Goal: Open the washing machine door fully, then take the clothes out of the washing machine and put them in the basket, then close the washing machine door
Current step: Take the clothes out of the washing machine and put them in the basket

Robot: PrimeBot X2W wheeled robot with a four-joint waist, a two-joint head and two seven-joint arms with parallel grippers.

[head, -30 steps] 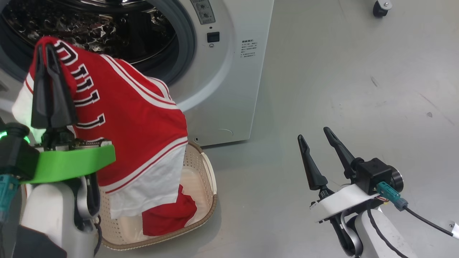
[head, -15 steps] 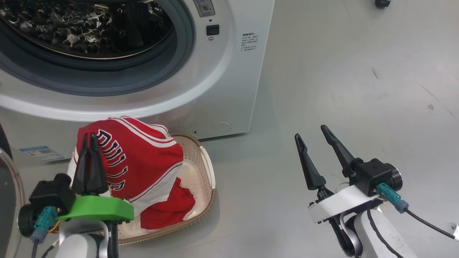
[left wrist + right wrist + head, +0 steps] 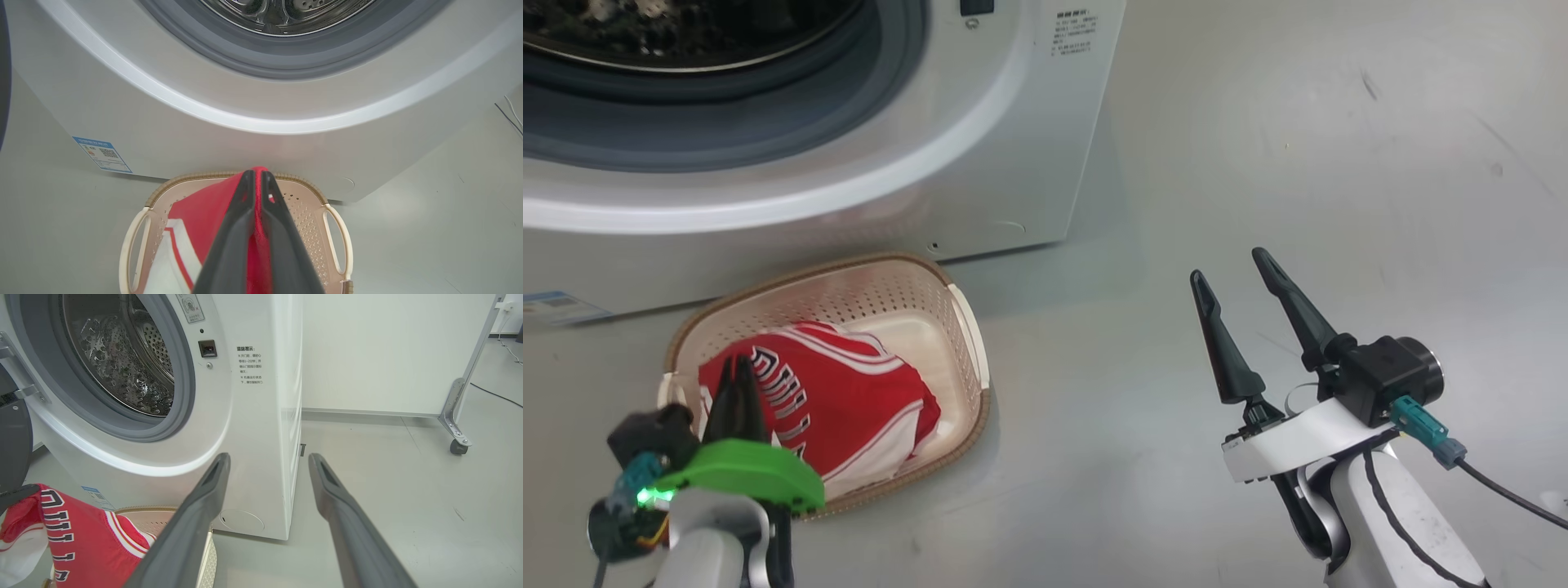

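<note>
Left pincer (image 3: 735,367) clamped on red jersey (image 3: 849,400) inside the rim of the basket (image 3: 882,268) — right pincer (image 3: 1227,266) spread over open floor (image 3: 1298,122).

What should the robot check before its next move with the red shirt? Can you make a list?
1. The jersey hangs over the basket: ok.
2. The left gripper has let go of the jersey: not ok, it is shut on it.
3. The right gripper is open and holds nothing: ok.
4. The drum is empty: cannot tell, part of it is hidden.
5. The washing machine door is swung open: ok.
</note>
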